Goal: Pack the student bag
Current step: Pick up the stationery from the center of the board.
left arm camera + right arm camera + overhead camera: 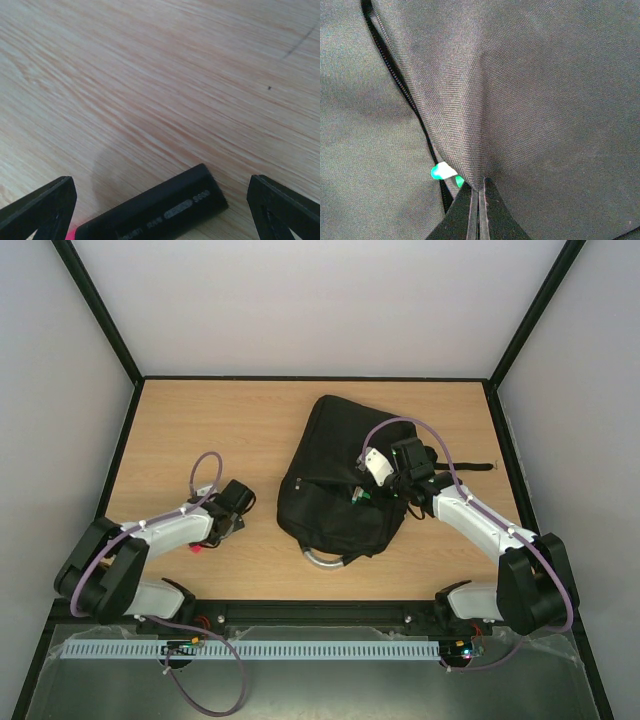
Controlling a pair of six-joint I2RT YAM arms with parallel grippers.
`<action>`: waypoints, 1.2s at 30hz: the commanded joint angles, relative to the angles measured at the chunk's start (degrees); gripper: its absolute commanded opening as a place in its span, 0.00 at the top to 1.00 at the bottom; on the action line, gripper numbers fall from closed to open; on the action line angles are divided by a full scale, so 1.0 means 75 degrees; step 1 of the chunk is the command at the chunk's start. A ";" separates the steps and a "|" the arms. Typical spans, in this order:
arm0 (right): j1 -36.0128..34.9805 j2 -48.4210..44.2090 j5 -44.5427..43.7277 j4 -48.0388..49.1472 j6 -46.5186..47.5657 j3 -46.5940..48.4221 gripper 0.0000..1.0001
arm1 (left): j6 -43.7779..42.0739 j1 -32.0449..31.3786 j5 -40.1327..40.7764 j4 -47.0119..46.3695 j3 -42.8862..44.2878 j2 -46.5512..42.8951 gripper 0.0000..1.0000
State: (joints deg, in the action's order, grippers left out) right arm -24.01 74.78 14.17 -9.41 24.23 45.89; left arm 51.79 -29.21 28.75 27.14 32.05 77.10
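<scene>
Wood table (250, 430). We note the left claw (160, 197) wide astride a black marker (155, 212), likely about to grab it. The right claw (479, 195) is closed, pinching up fabric of the bag (330, 445) mid-table beside its zip (402, 95), presumably holding the mouth open.

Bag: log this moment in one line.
left pincer open, astride pen | right pincer shut on bag fabric | green item at zip

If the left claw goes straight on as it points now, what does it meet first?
The left claw would probably meet the black marker between its open fingers, then the wooden table; depth is unclear.
</scene>
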 commanded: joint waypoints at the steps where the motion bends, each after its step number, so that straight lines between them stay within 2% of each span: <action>1: -0.0068 -0.0086 0.0440 -0.0427 0.0062 0.0053 0.99 | 0.0335 0.0042 0.0170 0.0025 0.0152 0.0427 0.04; 9: -0.0068 -0.0101 0.0428 -0.0433 0.0074 0.0047 0.99 | 0.0164 -0.0263 -0.0943 -0.0251 -0.0046 0.0368 0.10; 23: -0.0068 -0.0104 0.0454 -0.0477 0.0062 0.0074 0.99 | 0.1710 -0.2844 -0.1716 0.0125 0.0081 0.0216 0.13; 26: -0.0068 -0.0115 0.0460 -0.0481 0.0062 0.0074 0.99 | 0.1963 -0.3257 -0.1456 0.0386 0.0274 0.0260 0.13; 30: -0.0068 -0.0121 0.0466 -0.0492 0.0060 0.0078 0.99 | 0.2100 -0.3406 -0.1073 0.0859 0.0305 0.0100 0.13; 36: -0.0068 -0.0104 0.0466 -0.0492 0.0063 0.0077 0.99 | 0.1984 -0.3511 -0.1431 0.0910 -0.0099 -0.0093 0.14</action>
State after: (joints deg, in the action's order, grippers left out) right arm -24.01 74.78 14.59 -9.82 24.36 45.89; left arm 65.89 -54.96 19.55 30.89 33.36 77.47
